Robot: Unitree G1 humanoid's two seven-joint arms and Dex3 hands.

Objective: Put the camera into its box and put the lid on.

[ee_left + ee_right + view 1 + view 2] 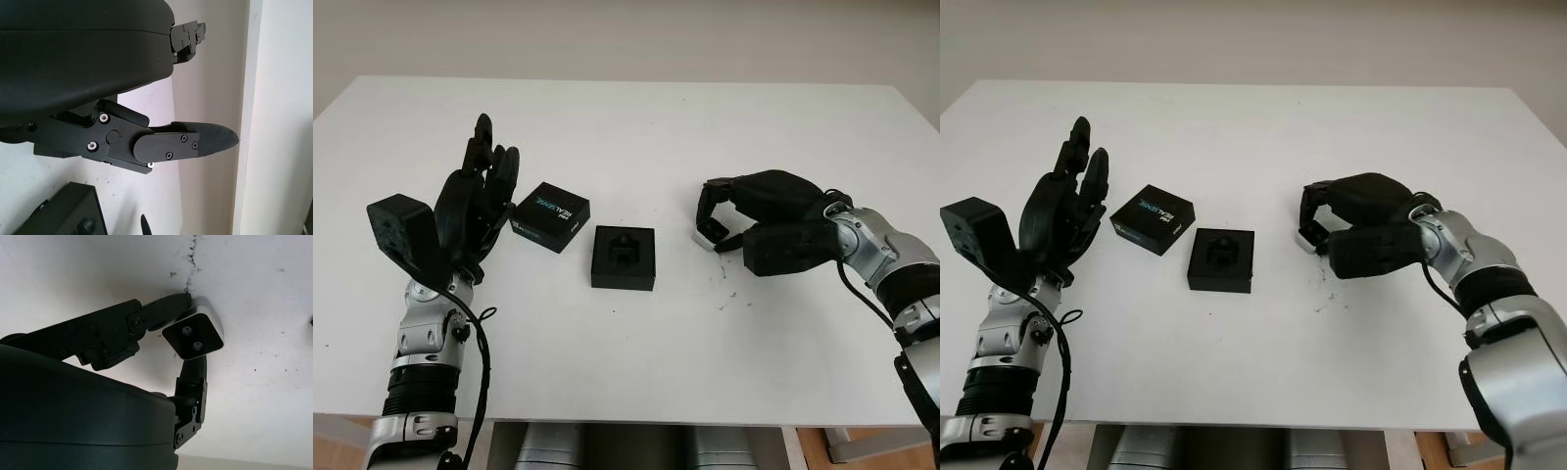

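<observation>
Standing raised at the left side of the white table (636, 372), the left hand (475, 201) is open and holds nothing, its black fingers (494, 162) extended upward and lying close alongside one another. It is near the lid but not touching it.

Just to the right of that hand lies the lid (551, 216), a black square piece with white and teal lettering on its top face, sitting flat on the table and turned at a slight angle. It is apart from the box.

Next to the right, close beside the lid, the box (624, 258) sits open on the table. It is black, with a dark moulded insert visible inside. No camera is in it.

Farther right, well apart from the box, the right hand (1356, 230) is low over the table with its fingers curled. The camera (194, 336), a small silver-edged body with a dark face bearing two screws, is pinched between the fingertips (168, 308). In the right wrist view one finger presses on one side of the camera and another on the opposite side, and the camera is at or very near the table surface; contact cannot be confirmed. Small dark specks mark the table beside it.
</observation>
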